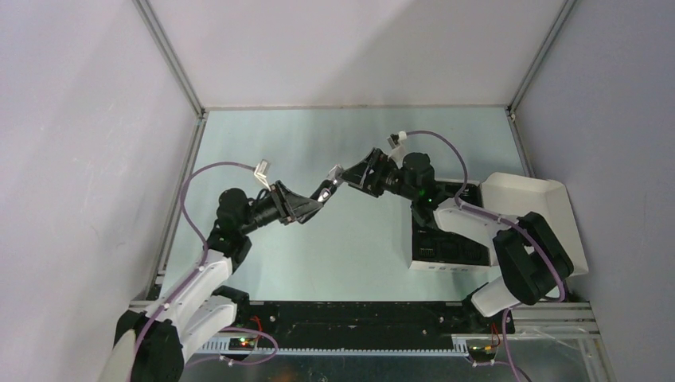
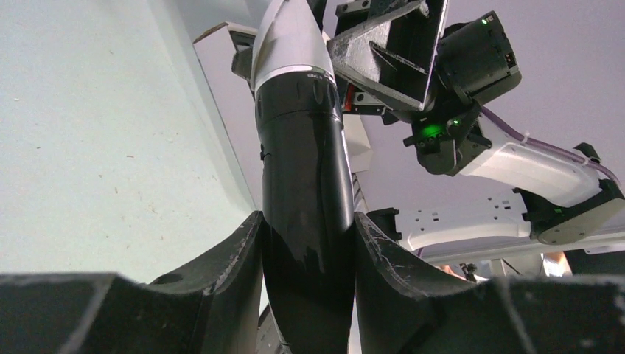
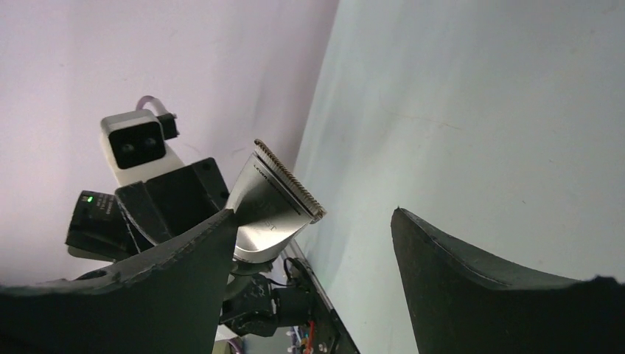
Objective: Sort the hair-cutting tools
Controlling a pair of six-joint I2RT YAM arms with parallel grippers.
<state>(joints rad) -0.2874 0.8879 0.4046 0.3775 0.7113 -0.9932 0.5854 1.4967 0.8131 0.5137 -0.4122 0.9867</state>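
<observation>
My left gripper (image 1: 309, 204) is shut on the black clipper body (image 1: 324, 192) and holds it above the table, silvery tip pointing toward my right gripper (image 1: 342, 177). In the left wrist view the clipper body (image 2: 306, 177) stands clamped between both fingers of the left gripper (image 2: 308, 247). My right gripper (image 3: 313, 228) is open; the clipper's silvery toothed tip (image 3: 274, 203) sits just beyond its left finger, not clamped. The brush and comb attachments do not show.
A flat white box with a black insert (image 1: 446, 243) lies at the right, partly under my right arm. Its white lid (image 1: 535, 208) lies open beside it. Purple walls and a metal frame enclose the pale green table (image 1: 358, 255).
</observation>
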